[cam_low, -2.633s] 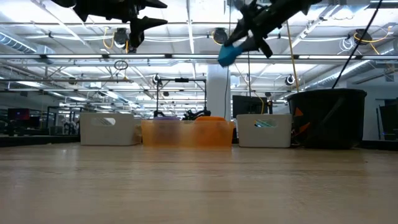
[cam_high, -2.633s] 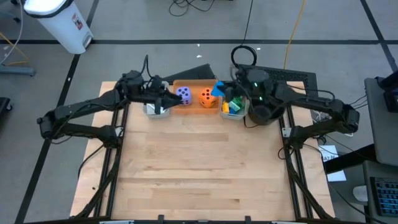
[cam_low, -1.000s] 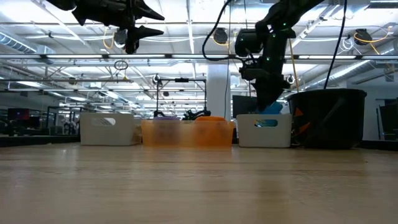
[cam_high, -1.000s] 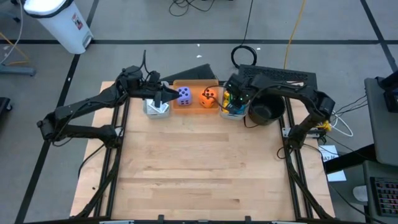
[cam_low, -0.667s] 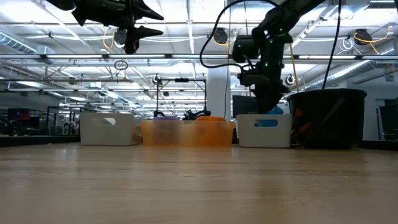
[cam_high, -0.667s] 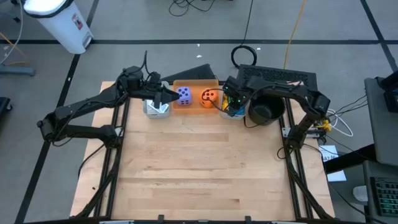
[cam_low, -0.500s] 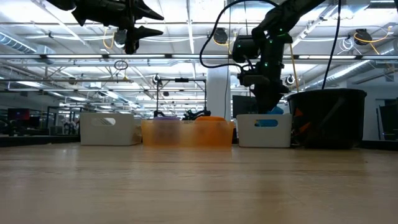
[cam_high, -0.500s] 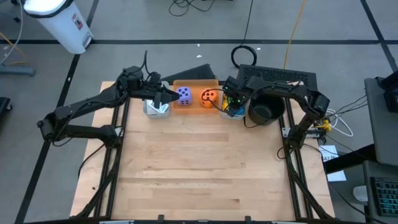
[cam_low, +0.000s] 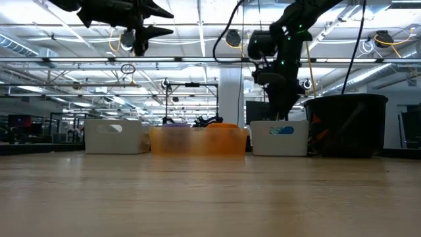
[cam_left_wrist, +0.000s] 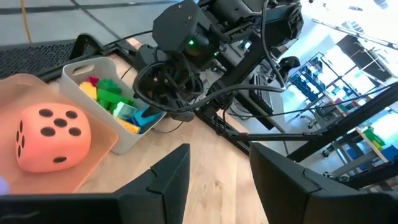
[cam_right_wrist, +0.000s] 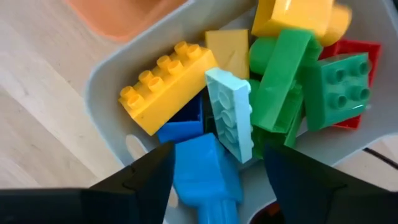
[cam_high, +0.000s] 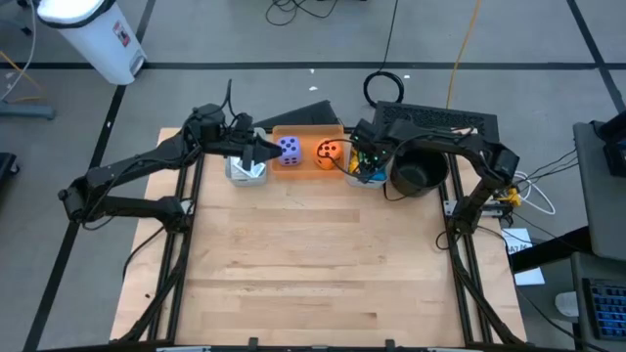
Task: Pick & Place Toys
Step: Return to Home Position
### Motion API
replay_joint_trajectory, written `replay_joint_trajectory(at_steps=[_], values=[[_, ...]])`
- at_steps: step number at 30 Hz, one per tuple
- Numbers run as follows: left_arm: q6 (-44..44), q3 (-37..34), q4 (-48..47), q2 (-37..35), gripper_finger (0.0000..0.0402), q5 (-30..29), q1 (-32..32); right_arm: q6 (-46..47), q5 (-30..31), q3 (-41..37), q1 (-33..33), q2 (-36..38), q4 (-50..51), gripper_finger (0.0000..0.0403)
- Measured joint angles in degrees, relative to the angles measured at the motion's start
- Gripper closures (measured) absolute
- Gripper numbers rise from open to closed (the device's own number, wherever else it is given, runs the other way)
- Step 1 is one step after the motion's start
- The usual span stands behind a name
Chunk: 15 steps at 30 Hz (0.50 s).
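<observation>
Now, beyond the bare tabletop (cam_high: 313, 264), your left end effector (cam_left_wrist: 217, 180) hangs high at the left end of the orange bin (cam_high: 308, 128), fingers spread and holding nothing. Inside the orange bin the purple die (cam_high: 290, 149) and the orange die (cam_high: 326, 152) sit side by side. Just right of that bin stands a grey bin (cam_right_wrist: 102, 106) heaped with bricks (cam_right_wrist: 168, 84); your right end effector (cam_right_wrist: 214, 180) hovers low over it, spread and empty, a blue brick (cam_right_wrist: 202, 158) lying right beneath it.

I've got left gripper (cam_high: 262, 154) hovering high at 11 o'clock, fingers spread, pointing toward 3. Right gripper (cam_high: 366, 168) sits at 1 o'clock, aimed straight down, fingers apart; right arm (cam_high: 445, 143) folds back toward 3.
</observation>
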State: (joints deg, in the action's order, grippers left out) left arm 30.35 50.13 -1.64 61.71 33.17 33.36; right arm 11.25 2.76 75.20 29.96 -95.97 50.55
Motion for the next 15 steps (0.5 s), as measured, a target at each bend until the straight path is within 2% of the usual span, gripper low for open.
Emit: replay_joint_trajectory(at_steps=[7,15], values=[[0.4,-0.1,7.2,-2.8,0.0229,3.9,4.6,0.0,0.0,0.0,0.1,6.7,-3.2,0.0159],[0.6,0.0,6.8,-10.7,0.0229,9.2,15.2,1.3,-0.5,0.0,0.0,19.7,-21.9,0.0179]])
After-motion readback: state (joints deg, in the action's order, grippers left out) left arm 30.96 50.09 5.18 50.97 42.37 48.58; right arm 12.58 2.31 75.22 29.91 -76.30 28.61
